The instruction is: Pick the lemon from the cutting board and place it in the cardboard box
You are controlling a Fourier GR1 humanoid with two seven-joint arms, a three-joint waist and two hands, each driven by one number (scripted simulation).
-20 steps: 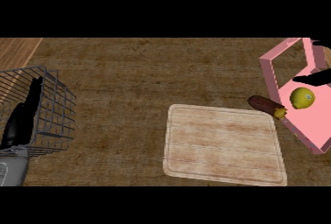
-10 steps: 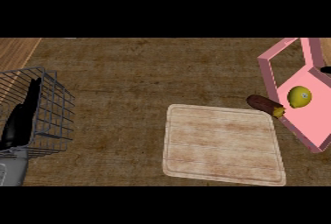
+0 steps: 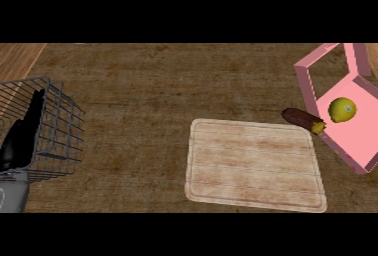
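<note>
Resting at the view's left edge, the left hand (image 3: 21,137) is showing as a black shape with its fingers pointing up and lying straight, apart from any object and holding nothing; it is sitting behind the wires of a grey wire basket (image 3: 63,102), which are partly screening it, so I cannot tell whether it is inside the basket or just beside it. A grey forearm (image 3: 10,192) is coming in below it from the lower left corner. The lemon (image 3: 342,109) is lying on the floor of the pink box (image 3: 304,82), well inside its walls, at the right edge of the view; the box is standing open, with a flap sticking up at its far end. The cutting board (image 3: 255,165), pale wood with rounded corners, is lying flat on the brown counter (image 3: 162,85) between basket and box, with nothing resting on it. A dark brown, elongated thing with a yellow end (image 3: 301,119) is lying just off the board's far right corner, its yellow tip appearing to touch the box's near wall; what it is cannot be made out.
</note>
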